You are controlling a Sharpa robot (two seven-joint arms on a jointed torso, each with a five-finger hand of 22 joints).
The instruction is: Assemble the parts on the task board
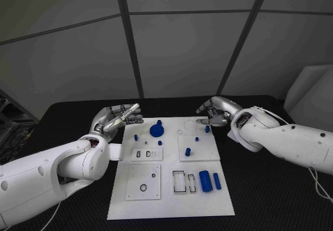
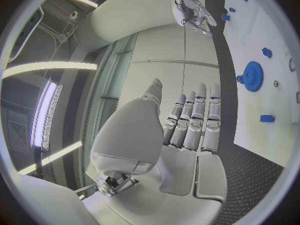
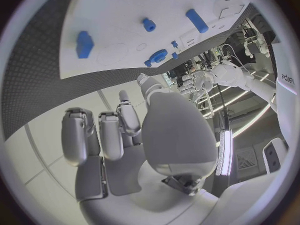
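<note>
The white task board [image 1: 170, 202] lies in the middle of the black table. A blue gear [image 1: 157, 129] sits near its far edge, with small blue pegs [image 1: 160, 142] around it. A thick blue cylinder [image 1: 205, 181] and a thinner one [image 1: 217, 181] lie on the board's near right. My left hand [image 1: 119, 118] hovers at the board's far left corner, fingers straight and empty; its wrist view shows the flat fingers [image 2: 190, 122] and the gear [image 2: 253, 76]. My right hand [image 1: 216, 111] hovers at the far right corner above a blue peg [image 1: 207, 129], fingers [image 3: 109, 135] loosely bent, holding nothing.
Inset white plates with slots [image 1: 147, 154] and a ring [image 1: 143, 187] lie on the board's left half, and a framed slot plate [image 1: 179, 182] sits beside the cylinders. Black table [image 1: 270, 192] stretches on both sides. A grey panelled wall stands behind.
</note>
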